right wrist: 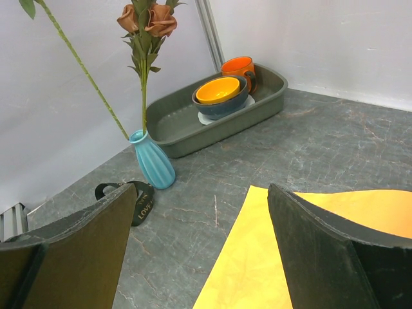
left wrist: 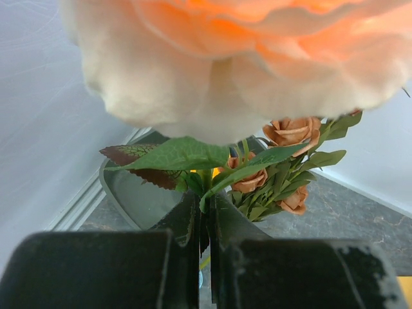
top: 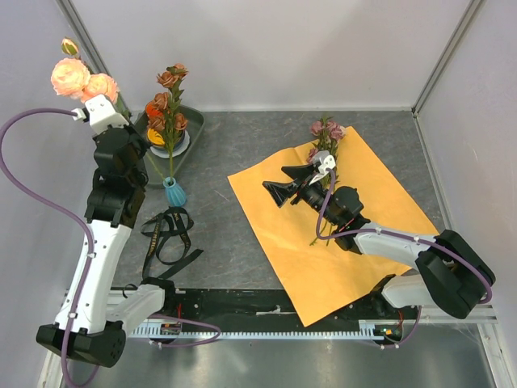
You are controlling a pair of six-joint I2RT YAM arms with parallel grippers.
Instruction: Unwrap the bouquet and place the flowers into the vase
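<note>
Clamping a peach-pink rose (top: 81, 78) near the teal vase (top: 174, 192), left jaws may topple it with the long stem; right jaws gape wide.

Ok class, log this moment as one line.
left gripper: shut on peach rose | right gripper: open over paper | vase: rust roses in | mauve roses: on paper

Glossy vase (right wrist: 153, 166) & matt paper (top: 315, 275).

teal vase (top: 174, 192) (ribbed), orange paper (top: 355, 250), peach roses (top: 81, 78)
</note>
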